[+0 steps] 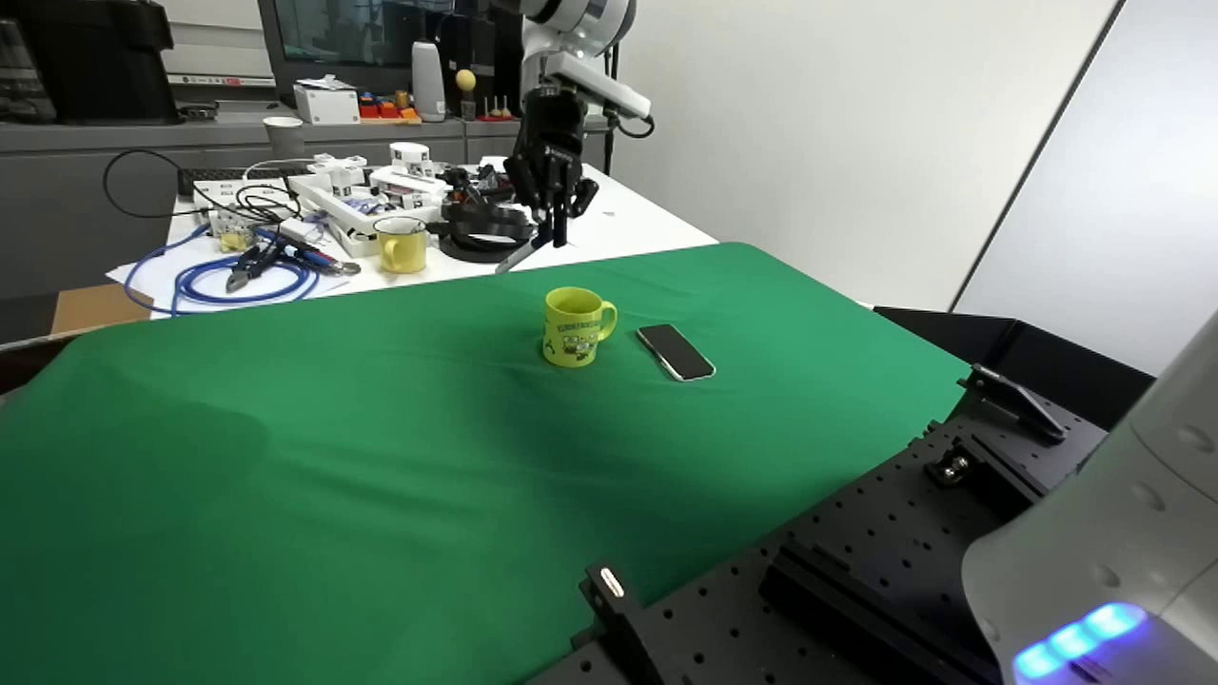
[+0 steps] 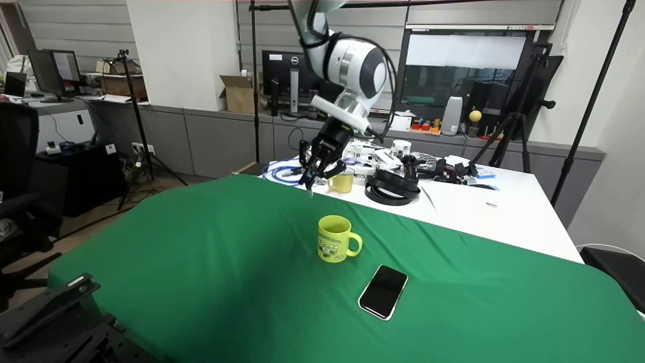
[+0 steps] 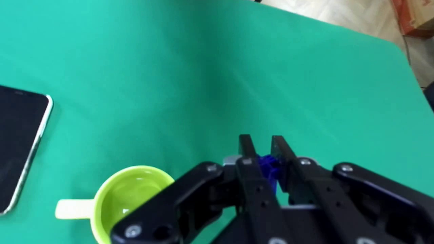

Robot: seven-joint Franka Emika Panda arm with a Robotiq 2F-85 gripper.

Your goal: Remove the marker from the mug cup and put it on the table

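Note:
My gripper (image 1: 552,234) is shut on the marker (image 1: 517,258) and holds it in the air above the far part of the green table (image 1: 381,457). In the wrist view the marker's blue end (image 3: 270,166) sits between the fingers (image 3: 261,137). The marker's light part sticks out slanting below the fingertips; in an exterior view only its tip (image 2: 311,193) shows. The yellow-green mug cup (image 1: 571,335) stands upright on the green cloth, lower than the gripper and apart from it. In the wrist view the mug cup's visible inside (image 3: 132,196) is empty; the gripper covers part of its rim.
A black phone (image 1: 677,352) lies flat beside the mug's handle, also seen in an exterior view (image 2: 383,292). Behind is a white-topped table (image 1: 657,214) with cables, tools and another yellow mug (image 1: 402,247). A black perforated platform (image 1: 856,561) borders the near side.

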